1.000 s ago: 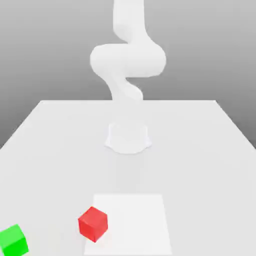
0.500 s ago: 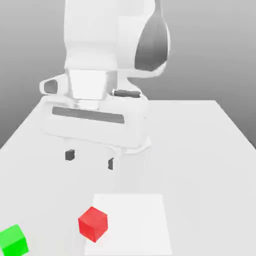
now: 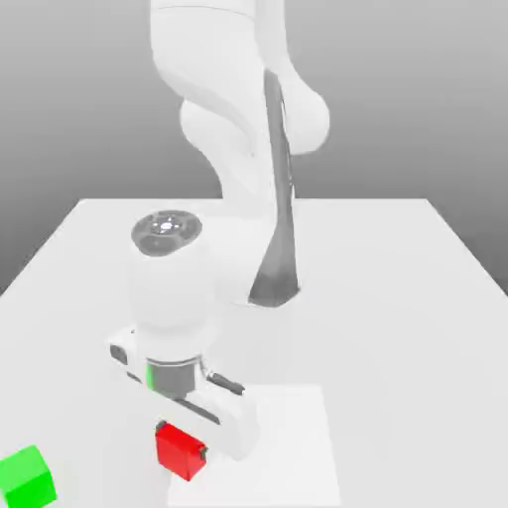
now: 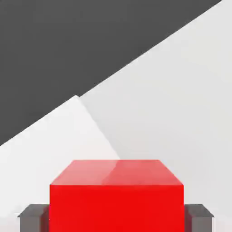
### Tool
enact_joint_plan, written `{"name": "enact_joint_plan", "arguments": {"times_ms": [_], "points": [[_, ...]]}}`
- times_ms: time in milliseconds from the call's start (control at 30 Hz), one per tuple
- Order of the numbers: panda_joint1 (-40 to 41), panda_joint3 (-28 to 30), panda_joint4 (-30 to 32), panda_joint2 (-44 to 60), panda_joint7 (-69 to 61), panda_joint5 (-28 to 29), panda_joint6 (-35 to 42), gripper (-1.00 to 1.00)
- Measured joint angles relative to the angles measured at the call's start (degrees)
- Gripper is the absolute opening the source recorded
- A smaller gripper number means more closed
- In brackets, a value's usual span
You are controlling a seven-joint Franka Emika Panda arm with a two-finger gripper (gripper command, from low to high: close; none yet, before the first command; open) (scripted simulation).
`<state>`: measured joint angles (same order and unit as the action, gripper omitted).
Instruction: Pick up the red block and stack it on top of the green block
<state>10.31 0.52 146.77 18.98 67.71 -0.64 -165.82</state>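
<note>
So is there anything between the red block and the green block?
No. In the exterior view, just bare white table lies between the red block and the green block. The claw is down around the red one.

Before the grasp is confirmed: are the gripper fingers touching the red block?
Cannot tell. In the hand view the fingers flank the red block tightly, but neither contact nor gap shows plainly.
</note>
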Motion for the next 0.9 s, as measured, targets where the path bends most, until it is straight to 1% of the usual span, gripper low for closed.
{"name": "enact_joint_plan", "arguments": {"times_ms": [100, 267, 367, 600, 667, 733, 767, 900], "points": [[0.07, -0.04, 0.04, -0.24, 0.05, 0.06, 0.21, -1.0], [0.07, 0.07, 1.39, -9.32, 0.28, 0.36, 7.95, -1.0], [1.8, 2.27, -2.88, -9.21, 2.85, -0.53, 12.13, -1.0], [7.64, 9.05, -16.98, -3.53, 10.45, -3.98, 20.8, -1.0], [8.59, 9.25, -18.56, -0.19, 10.58, -5.25, 19.14, -1.0], [9.3, 8.64, -19.13, 3.76, 9.94, -6.54, 15.83, -1.0], [9.49, 8.43, -19.25, 4.93, 9.74, -6.89, 14.78, 1.0], [9.49, 8.43, -19.25, 4.93, 9.74, -6.89, 14.78, 1.0]]}}
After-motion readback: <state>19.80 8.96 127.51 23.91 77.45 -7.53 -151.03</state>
